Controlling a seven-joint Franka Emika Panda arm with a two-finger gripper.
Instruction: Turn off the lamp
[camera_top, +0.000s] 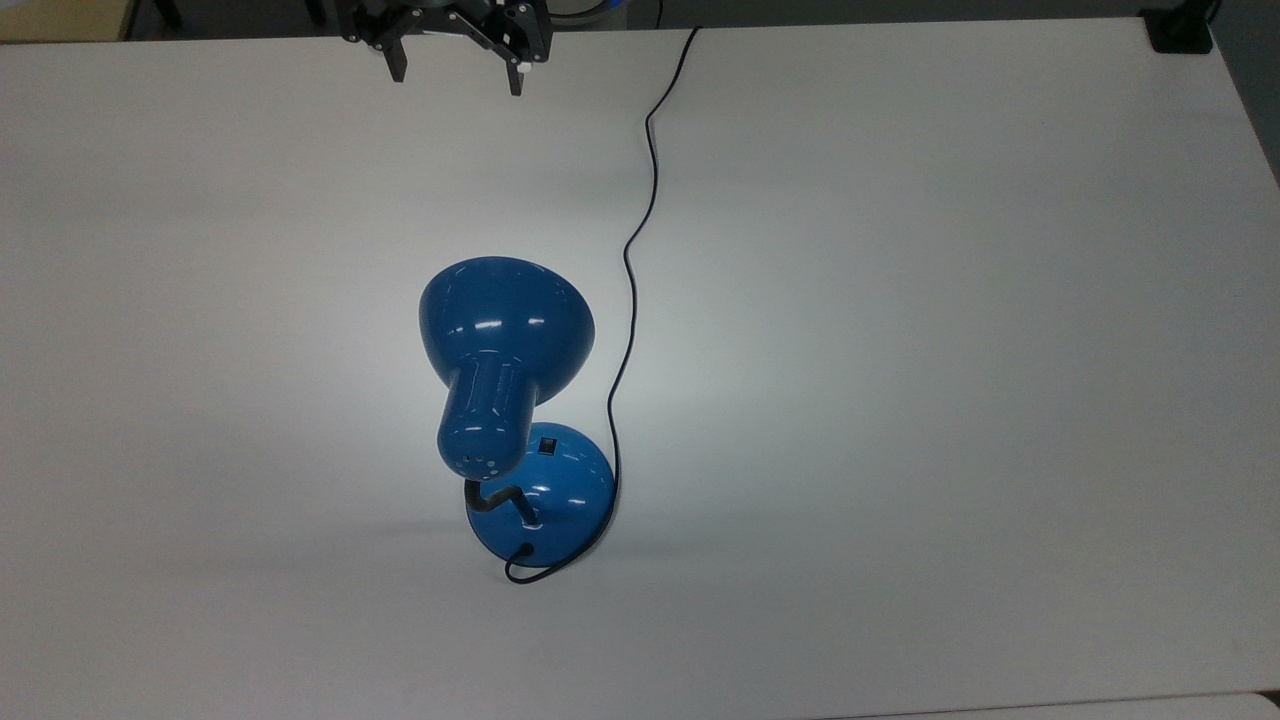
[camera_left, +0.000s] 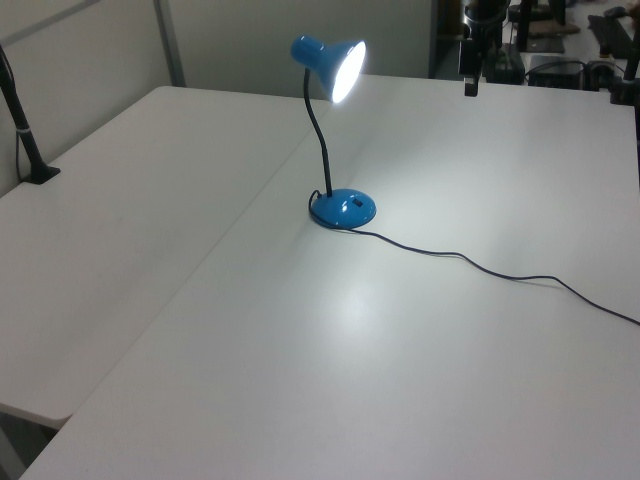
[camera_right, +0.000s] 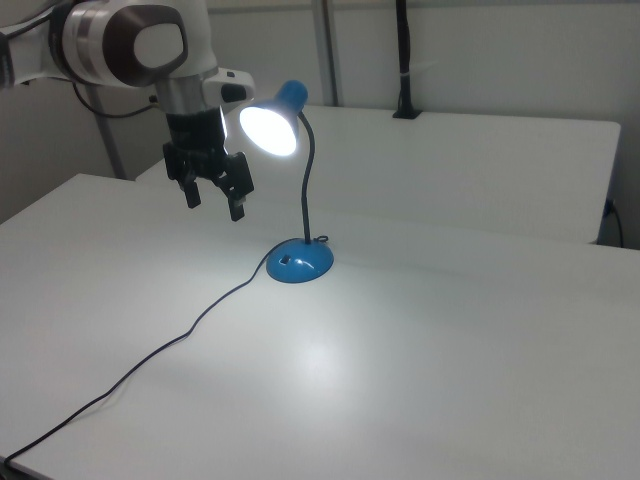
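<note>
In the top view the lamp stands on the white counter a little below the middle, its blue bell-shaped shade leaning up-frame over the round domed base, with the small black switch on the base's upper side just beside the shade's narrow end. The black cord loops out at the base's lower edge, curves round the base's right side in the top view and winds up to the counter's far edge. The claw hangs at the top edge, well apart from the lamp, its two fingers spread wide with nothing between them. In the left view the lamp is lit, the shade's bright mouth facing the left view's right, the black bendy neck rising from the base; the cord trails off from the base to the left view's right, and the claw sits beyond the lamp near the counter's back. In the right view the open, empty claw hovers above the counter just beside the glowing shade, on the right view's left of it and higher than the base, touching nothing.
</note>
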